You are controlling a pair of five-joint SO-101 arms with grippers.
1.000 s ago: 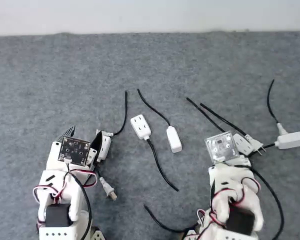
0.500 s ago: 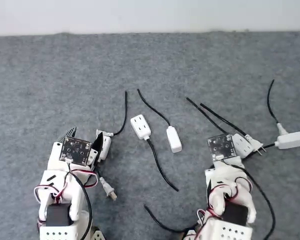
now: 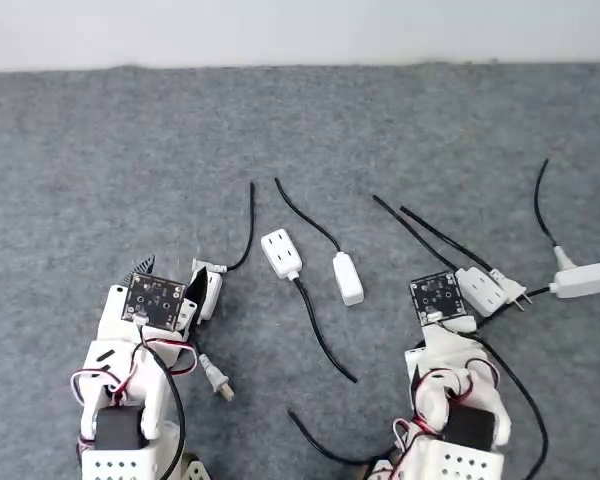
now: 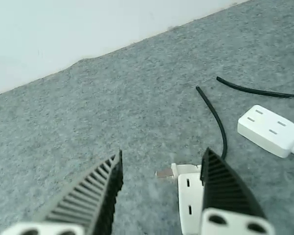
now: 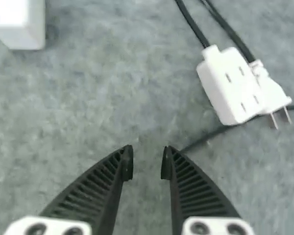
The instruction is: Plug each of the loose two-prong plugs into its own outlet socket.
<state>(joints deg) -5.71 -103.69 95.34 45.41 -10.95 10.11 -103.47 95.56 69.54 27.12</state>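
My left gripper (image 4: 161,155) is open over the grey mat, and a white socket block (image 4: 188,200) lies on the mat beyond it, partly hidden by one finger, a metal prong showing at its far end. In the high view that block (image 3: 210,292) is beside the left gripper (image 3: 168,270). A loose two-prong plug (image 3: 218,380) lies close to the left arm. My right gripper (image 5: 147,152) stands open by a narrow gap with nothing in it. A white socket (image 5: 230,93) with a two-prong plug (image 5: 270,100) beside it lies just ahead of it.
A white socket (image 3: 280,252) on a black cord and a slim white socket block on its side lie mid-table. A white plug (image 3: 580,280) sits at the far right. Black cords cross the mat between the arms. The mat's far end is bare up to the wall.
The right arm has lowered toward the mat, still close to the socket and plug on the right. The left arm has barely shifted.
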